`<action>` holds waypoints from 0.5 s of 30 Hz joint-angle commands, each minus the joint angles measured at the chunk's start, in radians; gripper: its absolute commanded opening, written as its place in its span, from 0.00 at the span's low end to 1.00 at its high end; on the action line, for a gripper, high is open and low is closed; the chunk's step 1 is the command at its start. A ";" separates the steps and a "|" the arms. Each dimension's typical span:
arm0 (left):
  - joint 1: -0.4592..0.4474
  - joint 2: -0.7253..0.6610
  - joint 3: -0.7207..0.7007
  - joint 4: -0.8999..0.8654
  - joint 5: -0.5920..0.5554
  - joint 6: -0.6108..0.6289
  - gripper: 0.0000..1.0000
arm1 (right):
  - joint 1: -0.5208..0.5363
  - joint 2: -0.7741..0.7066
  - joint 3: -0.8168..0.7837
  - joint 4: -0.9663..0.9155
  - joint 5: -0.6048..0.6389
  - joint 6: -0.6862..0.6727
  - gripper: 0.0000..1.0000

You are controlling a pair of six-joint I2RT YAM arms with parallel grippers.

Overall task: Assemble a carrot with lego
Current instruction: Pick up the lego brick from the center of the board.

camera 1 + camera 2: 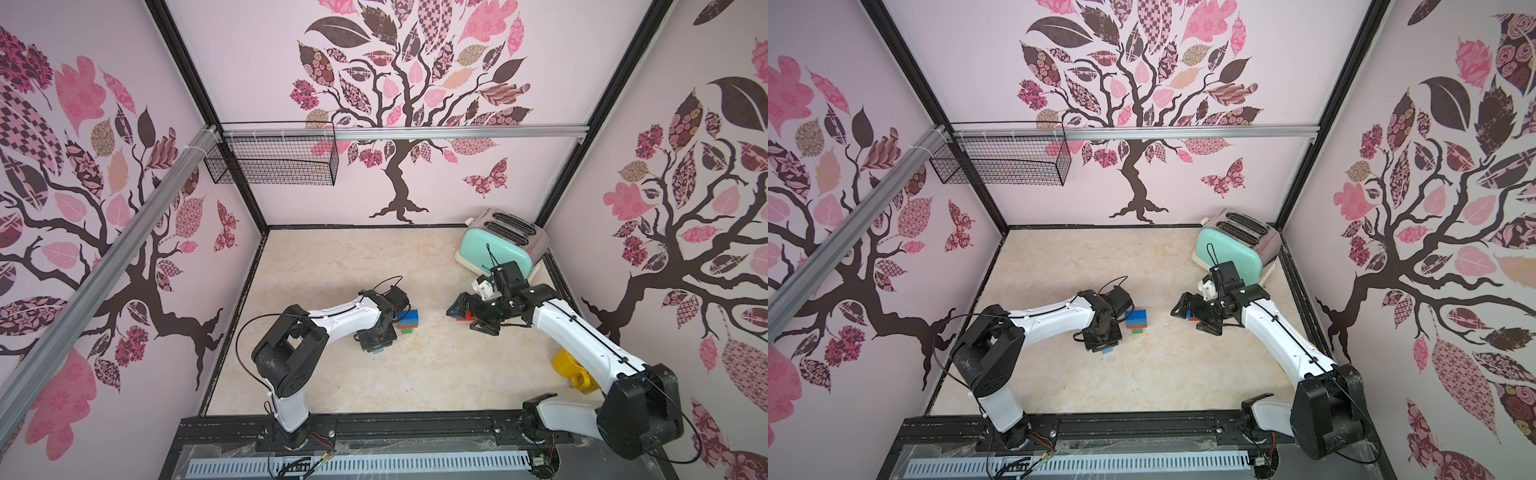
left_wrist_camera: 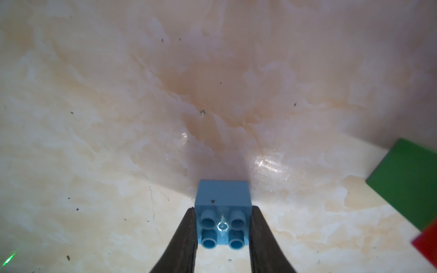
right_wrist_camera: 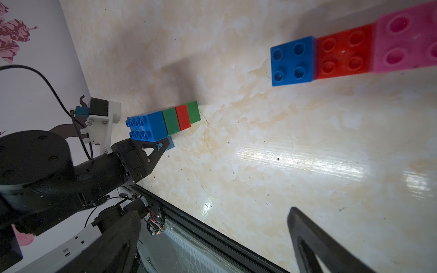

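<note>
Left gripper [image 2: 223, 209] clamped on a light blue brick [image 2: 222, 192] just beside the carrot [image 3: 165, 120], mid desk [image 1: 374, 270]. Right gripper [image 3: 212, 214] spread wide near the blue, red, pink lego row [image 3: 340, 56].

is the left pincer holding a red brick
No, in the left wrist view the left pincer is shut on a light blue brick, its fingers pressed against both sides.

Mug [image 1: 564, 363] half hidden behind R arm [image 1: 582, 337]; pink brick [image 3: 406, 37] cut by edge.
</note>
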 commanded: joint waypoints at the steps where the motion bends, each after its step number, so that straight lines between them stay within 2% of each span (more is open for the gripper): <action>1: 0.002 -0.048 -0.004 -0.051 -0.014 -0.007 0.14 | -0.005 -0.008 0.034 -0.015 0.005 -0.003 0.99; 9: 0.010 -0.138 0.140 -0.217 -0.046 0.018 0.13 | -0.005 -0.003 0.027 -0.002 -0.011 0.000 0.99; 15: 0.014 -0.106 0.345 -0.311 -0.053 0.087 0.13 | -0.005 -0.002 0.026 0.001 -0.014 0.000 0.99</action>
